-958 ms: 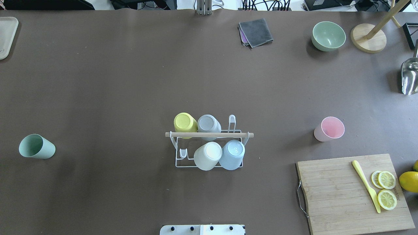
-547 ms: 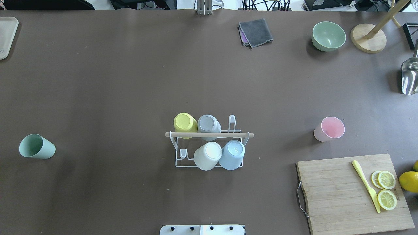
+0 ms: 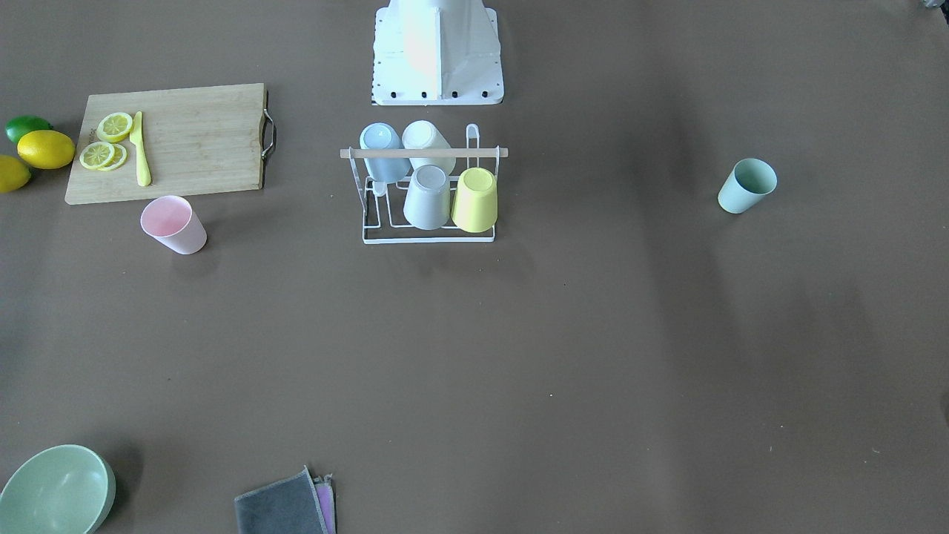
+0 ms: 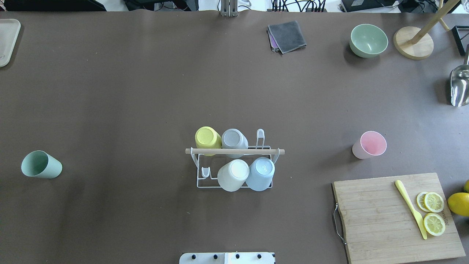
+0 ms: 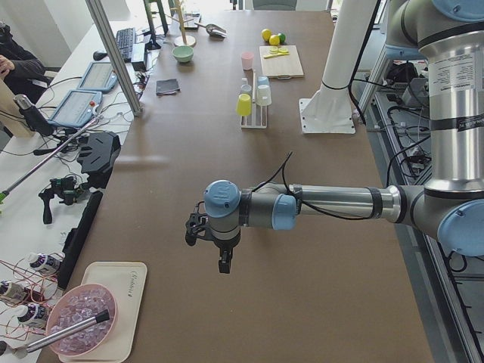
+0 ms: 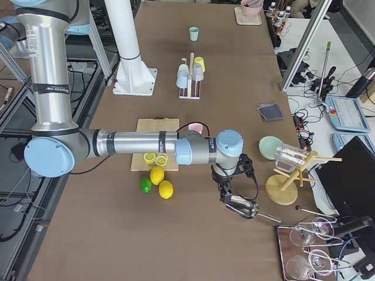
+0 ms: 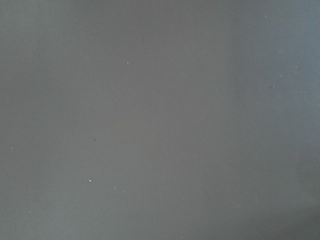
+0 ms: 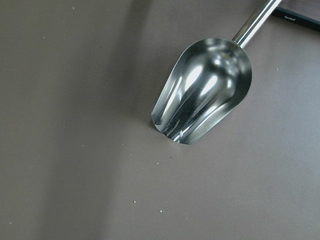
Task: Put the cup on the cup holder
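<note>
The cup holder [image 4: 234,151], a white wire rack with a pale wooden rod on top, stands mid-table [image 3: 422,153] and holds several upside-down cups: yellow, grey, white and blue. A pink cup [image 4: 370,145] stands upright to its right, near the cutting board. A green cup [image 4: 40,165] stands alone far to the left. My left gripper [image 5: 223,261] hangs over bare table at the left end, and I cannot tell whether it is open or shut. My right gripper [image 6: 225,193] hovers at the right end just above a metal scoop [image 8: 205,90]; its state I cannot tell either.
A wooden cutting board [image 4: 384,220] carries lemon slices and a yellow knife, with whole lemons [image 4: 458,203] beside it. At the back right are a green bowl [image 4: 368,40], a grey cloth [image 4: 287,36] and a wooden stand [image 4: 414,42]. A tray [image 4: 7,40] sits far left.
</note>
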Available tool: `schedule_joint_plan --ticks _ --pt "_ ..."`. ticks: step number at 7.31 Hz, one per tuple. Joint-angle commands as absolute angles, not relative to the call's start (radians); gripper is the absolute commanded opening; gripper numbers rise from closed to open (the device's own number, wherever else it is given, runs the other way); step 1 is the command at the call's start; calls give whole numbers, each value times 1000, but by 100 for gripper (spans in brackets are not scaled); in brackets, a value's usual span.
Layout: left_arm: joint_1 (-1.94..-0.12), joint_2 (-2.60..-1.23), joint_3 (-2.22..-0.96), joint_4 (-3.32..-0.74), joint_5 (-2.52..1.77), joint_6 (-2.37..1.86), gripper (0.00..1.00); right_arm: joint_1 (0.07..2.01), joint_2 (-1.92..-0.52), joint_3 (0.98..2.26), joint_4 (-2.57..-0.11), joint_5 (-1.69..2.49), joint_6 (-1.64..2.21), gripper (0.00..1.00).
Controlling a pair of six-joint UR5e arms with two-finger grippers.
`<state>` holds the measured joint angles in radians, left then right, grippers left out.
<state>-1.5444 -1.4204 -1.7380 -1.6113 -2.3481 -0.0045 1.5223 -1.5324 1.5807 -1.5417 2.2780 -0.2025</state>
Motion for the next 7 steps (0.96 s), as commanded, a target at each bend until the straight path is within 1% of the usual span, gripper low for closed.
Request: schedule_joint_plan --ticks 1,2,4,7 --pt "-1549 -1428 -1758 -1626 -2349 11 99 1522 -1532 1582 -1542 2278 -202 100" --pt "-1551 -1459 -1769 -1626 -2349 11 99 1516 -1531 1582 -1542 2278 -201 100" --pt "-1542 -1559 -1735 -1620 -2298 11 99 1508 -1522 1583 -1542 2278 -198 100" --pt "-1383 -1661 -1749 -1617 -2241 12 99 1445 -1496 1588 -1540 2275 -193 100"
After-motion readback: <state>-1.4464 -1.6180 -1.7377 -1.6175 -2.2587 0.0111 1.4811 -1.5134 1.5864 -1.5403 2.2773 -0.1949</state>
